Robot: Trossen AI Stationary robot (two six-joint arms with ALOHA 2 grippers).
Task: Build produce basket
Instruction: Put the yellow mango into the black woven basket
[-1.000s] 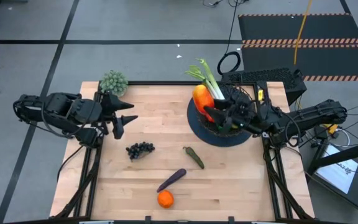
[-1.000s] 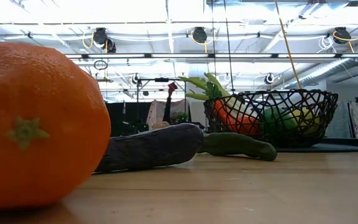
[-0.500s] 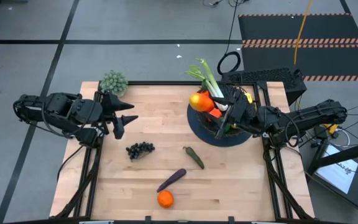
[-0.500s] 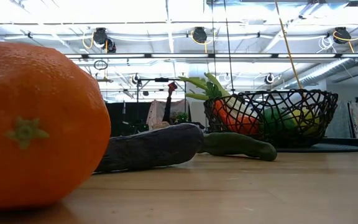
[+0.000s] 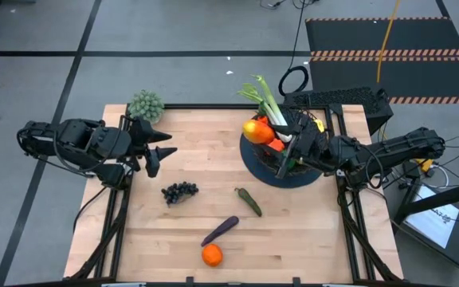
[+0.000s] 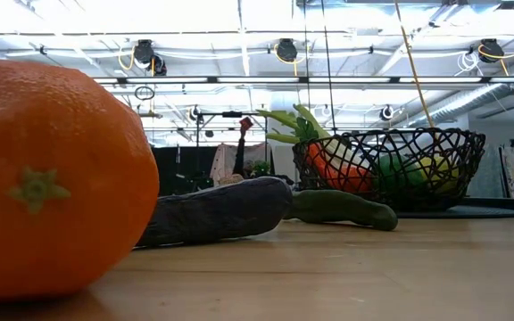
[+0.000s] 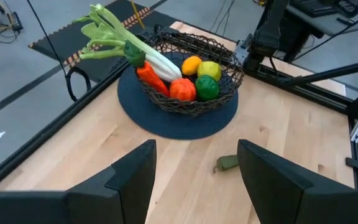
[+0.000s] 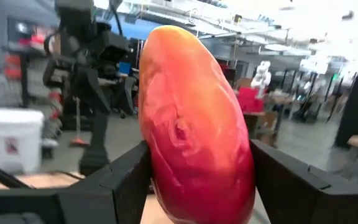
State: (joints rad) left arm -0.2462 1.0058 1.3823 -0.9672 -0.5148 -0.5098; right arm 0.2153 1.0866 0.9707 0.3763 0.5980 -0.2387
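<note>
Right fingers [image 8: 197, 186] grip the red-yellow mango [image 8: 194, 124] above the basket [image 5: 281, 163]; left fingers [image 7: 194, 180] (parted, empty) hover well apart from it

A grey-green bushy clump [image 5: 145, 104] is sitting at the table's [image 5: 293, 231] ten o'clock corner, while a round dark mat [image 7: 166, 124] is lying toward two o'clock.

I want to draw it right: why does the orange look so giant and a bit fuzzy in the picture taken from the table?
Low view: the orange sits right by the camera, so it looks giant and soft, while the basket far behind looks small. High view: that orange is tiny. Right wrist view: the mango fills the middle of the picture, and the room behind is blurry.
</note>
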